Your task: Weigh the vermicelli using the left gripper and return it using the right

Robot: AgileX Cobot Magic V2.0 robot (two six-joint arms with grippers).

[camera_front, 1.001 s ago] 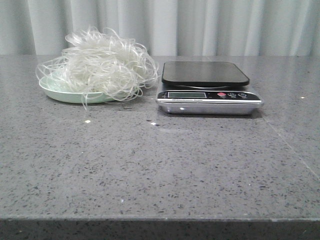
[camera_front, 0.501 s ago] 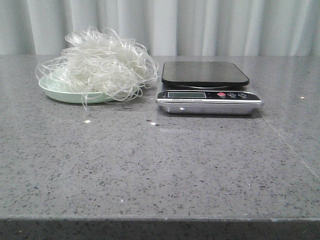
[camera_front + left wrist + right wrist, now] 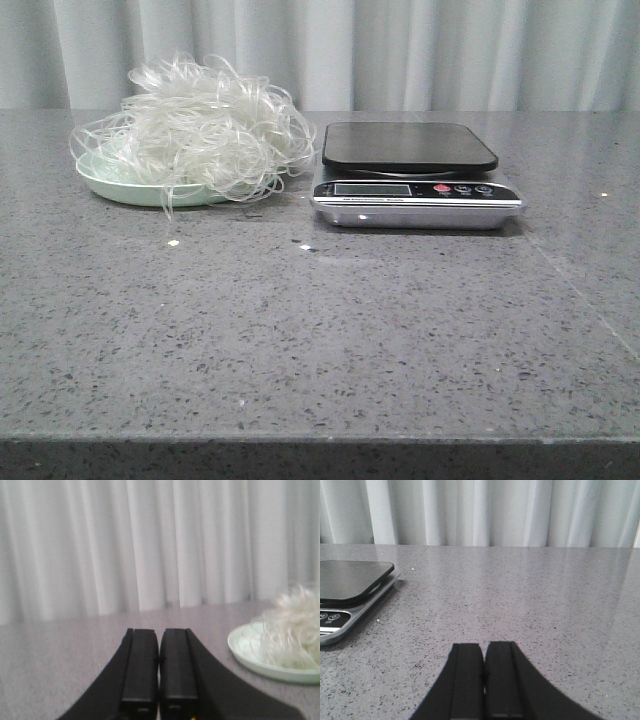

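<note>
The vermicelli [image 3: 195, 128], a fluffy tangle of whitish strands, lies heaped on a pale green plate [image 3: 110, 183] at the back left of the table. It also shows in the left wrist view [image 3: 295, 630] on the plate [image 3: 245, 647]. A kitchen scale [image 3: 410, 148] with a black platform stands right of the plate, and shows in the right wrist view [image 3: 350, 580]. My left gripper [image 3: 159, 631] is shut and empty, off to the plate's side. My right gripper [image 3: 485, 644] is shut and empty, apart from the scale. Neither gripper shows in the front view.
The table is grey speckled stone [image 3: 320, 330] with its front edge near the bottom of the front view. A pale pleated curtain [image 3: 400, 50] hangs behind the table. A seam [image 3: 585, 300] runs across the table at the right.
</note>
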